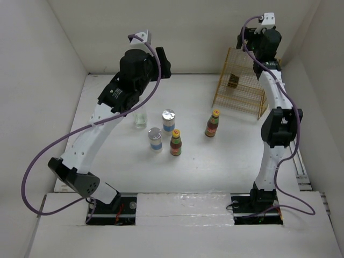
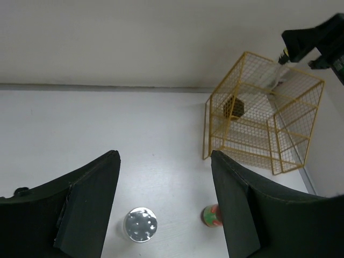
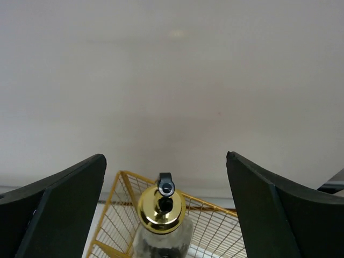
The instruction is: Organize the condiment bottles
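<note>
One clear glass bottle (image 3: 161,215) with a gold spout stood at the yellow wire rack (image 1: 239,91) on the table's far right; which level it stood on could not be told. It sat between the right gripper (image 3: 165,161) fingers, which were wide apart and touched neither side. The second glass bottle (image 1: 141,119) stood left of centre, half hidden under the left arm (image 1: 91,134). Two silver-lidded jars (image 1: 169,121) and two yellow-capped sauce bottles (image 1: 213,123) stood loosely grouped mid-table. The left gripper (image 2: 165,161) hung above them, fingers apart, nothing between. The table (image 1: 107,161) was white, boxed in by white panels (image 1: 188,32). A dark shape (image 1: 233,80) inside the rack was too small to name
</note>
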